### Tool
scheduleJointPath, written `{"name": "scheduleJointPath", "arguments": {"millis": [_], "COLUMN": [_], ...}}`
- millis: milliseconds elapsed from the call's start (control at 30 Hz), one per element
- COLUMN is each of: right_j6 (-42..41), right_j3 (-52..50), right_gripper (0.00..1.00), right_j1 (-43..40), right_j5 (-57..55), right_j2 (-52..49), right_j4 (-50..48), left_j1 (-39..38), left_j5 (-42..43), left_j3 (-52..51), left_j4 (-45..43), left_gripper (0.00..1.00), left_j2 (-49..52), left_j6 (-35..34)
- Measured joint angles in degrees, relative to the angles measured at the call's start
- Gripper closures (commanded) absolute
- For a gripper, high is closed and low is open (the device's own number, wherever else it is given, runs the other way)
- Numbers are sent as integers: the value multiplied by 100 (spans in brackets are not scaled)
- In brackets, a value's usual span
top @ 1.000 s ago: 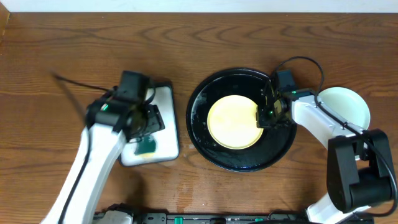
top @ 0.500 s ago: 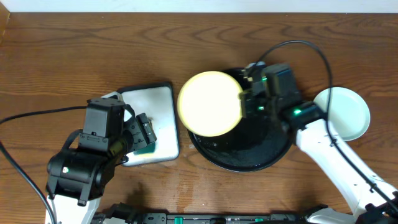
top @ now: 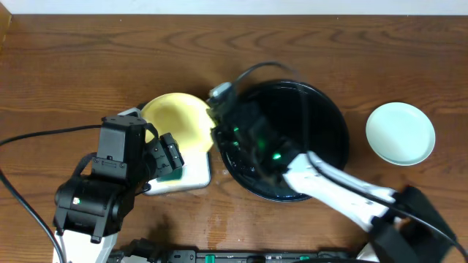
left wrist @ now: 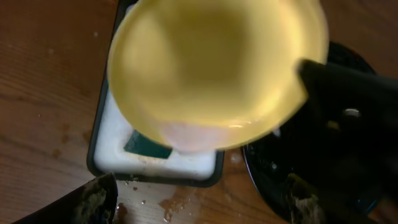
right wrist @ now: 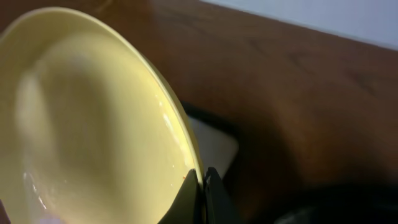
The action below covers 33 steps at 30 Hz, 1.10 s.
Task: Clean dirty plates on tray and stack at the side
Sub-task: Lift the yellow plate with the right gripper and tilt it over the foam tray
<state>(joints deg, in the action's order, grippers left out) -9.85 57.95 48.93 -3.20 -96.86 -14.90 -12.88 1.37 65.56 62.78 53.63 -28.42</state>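
The pale yellow plate (top: 178, 120) is held tilted above the white rectangular tray, pinched at its right rim by my right gripper (top: 214, 123). In the right wrist view the fingers (right wrist: 203, 186) are shut on the plate's edge (right wrist: 93, 124). In the left wrist view the yellow plate (left wrist: 211, 68) fills the top. My left gripper (left wrist: 199, 205) is open and empty over the left part of the white tray. The large black tray (top: 322, 117) holds no plate. A mint-green plate (top: 400, 133) lies on the table at the right.
The white rectangular dark-rimmed tray (top: 191, 175) holds a green sponge (top: 172, 174), which also shows in the left wrist view (left wrist: 146, 146). Drops of water lie on the wood (left wrist: 186, 202) in front of it. My right arm (top: 329, 186) stretches across the black tray.
My right gripper lifted the yellow plate off the black tray and carried it left, over the white tray. My left arm rose a little.
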Motion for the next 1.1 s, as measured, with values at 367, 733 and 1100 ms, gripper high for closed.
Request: {"name": "scheduleJointPath", "arguments": {"millis": [367,733,1100], "right_j6": [2135,2964,3141], "right_j3": [-31,-31,-31], "right_gripper": [99,99,99], "right_j1": [345,597,597], "right_j5": [-581,-881,-964], "right_j2": [-72,109,140], "right_j4": [-1325,-1473,-1495], "left_j1": [0,0,0], "left_j5": [0,0,0], "left_j3": [2,2,2], "left_j4": [2,2,2], "left_gripper": [14,14,14], "left_j2": [0,0,0], "left_j6": [0,0,0]}}
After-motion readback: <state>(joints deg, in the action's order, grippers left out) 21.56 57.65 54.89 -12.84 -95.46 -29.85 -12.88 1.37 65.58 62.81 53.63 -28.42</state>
